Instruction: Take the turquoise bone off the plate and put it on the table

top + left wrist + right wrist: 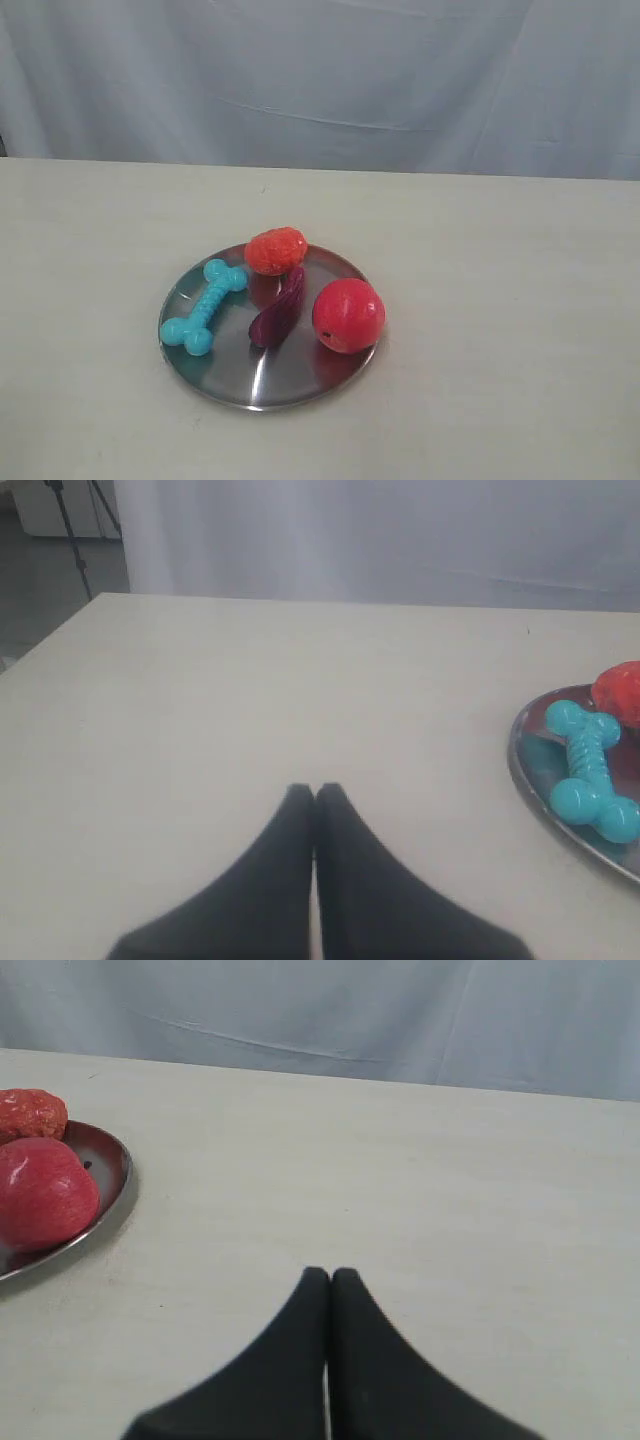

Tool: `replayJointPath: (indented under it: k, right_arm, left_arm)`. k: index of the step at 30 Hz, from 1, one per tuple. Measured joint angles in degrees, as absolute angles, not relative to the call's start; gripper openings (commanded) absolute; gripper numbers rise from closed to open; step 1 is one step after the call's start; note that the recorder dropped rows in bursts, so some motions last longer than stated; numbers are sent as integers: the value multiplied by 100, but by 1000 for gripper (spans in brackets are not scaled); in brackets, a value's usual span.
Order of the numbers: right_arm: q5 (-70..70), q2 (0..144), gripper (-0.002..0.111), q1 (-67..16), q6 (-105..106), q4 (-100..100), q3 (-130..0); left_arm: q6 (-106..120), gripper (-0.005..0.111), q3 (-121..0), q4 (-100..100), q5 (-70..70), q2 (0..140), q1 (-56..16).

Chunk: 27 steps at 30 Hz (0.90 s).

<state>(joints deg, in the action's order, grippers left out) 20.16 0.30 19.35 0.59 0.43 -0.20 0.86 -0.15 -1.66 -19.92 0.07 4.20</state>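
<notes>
The turquoise bone (205, 306) lies on the left part of the round silver plate (300, 380), which rests on the beige table (520, 330). The left wrist view shows the bone (590, 770) on the plate's rim area (525, 775), well off to one side of my left gripper (316, 792), which is shut with nothing in it. My right gripper (330, 1276) is shut too and empty, over bare table, apart from the plate (118, 1188). Neither gripper appears in the exterior view.
Sharing the plate are a red ball (348, 315), an orange-red bumpy toy (276, 250) and a dark purple elongated piece (278, 310). A pale cloth backdrop (320, 80) hangs behind the table. A tripod (75, 525) stands past the table's far corner.
</notes>
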Motion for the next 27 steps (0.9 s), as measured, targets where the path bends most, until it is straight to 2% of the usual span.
replayJointPath:
  k: [12,27]
  right_arm:
    - [1953,30,-1,1935,82,0,-20]
    - [-2341,30,-1,1935,88,-111,-20]
  left_arm:
    - [86,0,-15,-166,-1992,7,420]
    - [86,0,-15,-166,-1992,7,420]
